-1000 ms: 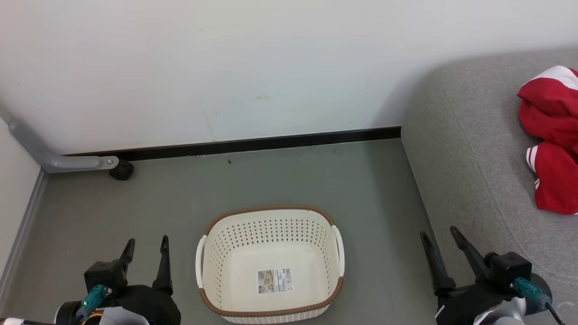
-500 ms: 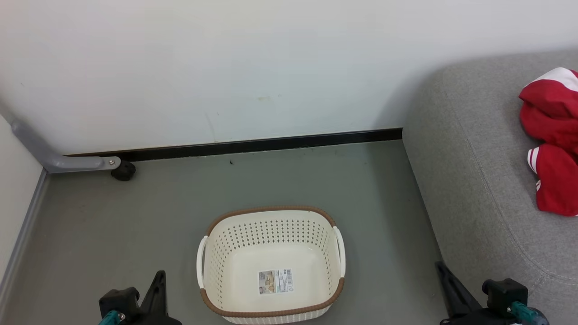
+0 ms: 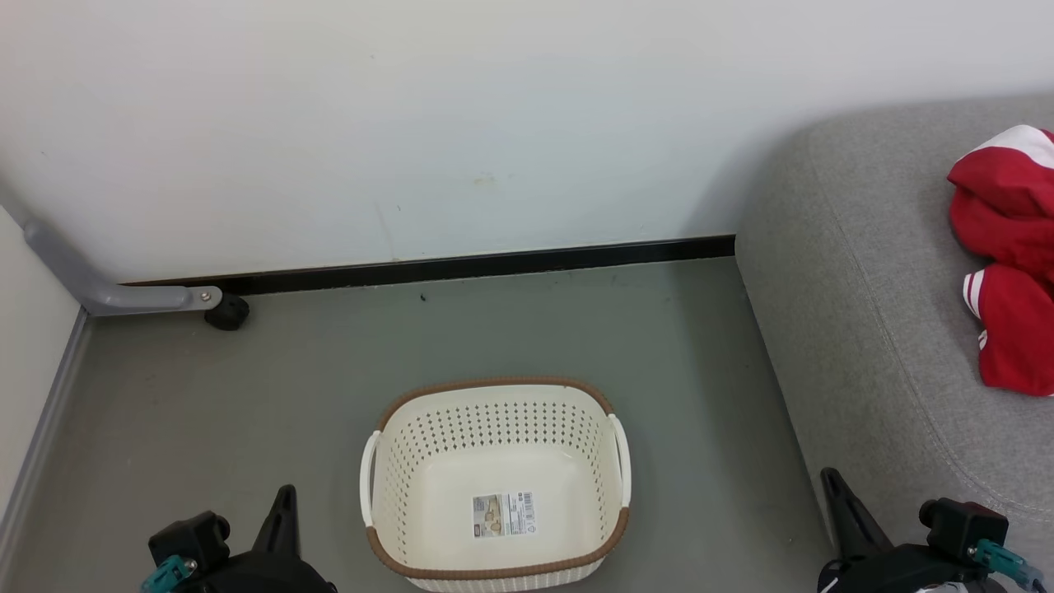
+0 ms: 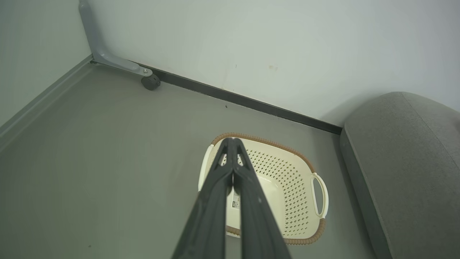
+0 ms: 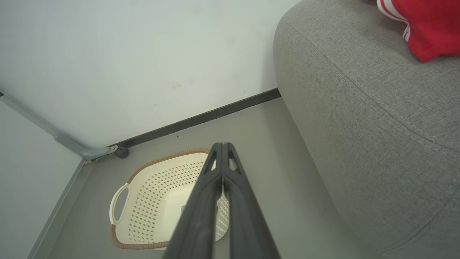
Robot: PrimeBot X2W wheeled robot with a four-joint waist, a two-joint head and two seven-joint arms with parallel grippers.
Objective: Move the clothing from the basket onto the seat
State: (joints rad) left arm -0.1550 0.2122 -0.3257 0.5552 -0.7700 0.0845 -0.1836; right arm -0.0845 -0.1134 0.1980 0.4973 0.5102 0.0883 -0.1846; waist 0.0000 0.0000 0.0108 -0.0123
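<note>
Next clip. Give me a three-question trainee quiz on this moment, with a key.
1. True or false: the oval cream perforated plastic basket with a brown rim holds clothing.
2. Where do the soft red-and-white garments lie? A) grey floor B) large light grey fabric seat C) inside the basket
3. Fill in: the left gripper and right gripper each have their two dark fingers ____.
Key: 1 false; 2 B; 3 shut.
</note>
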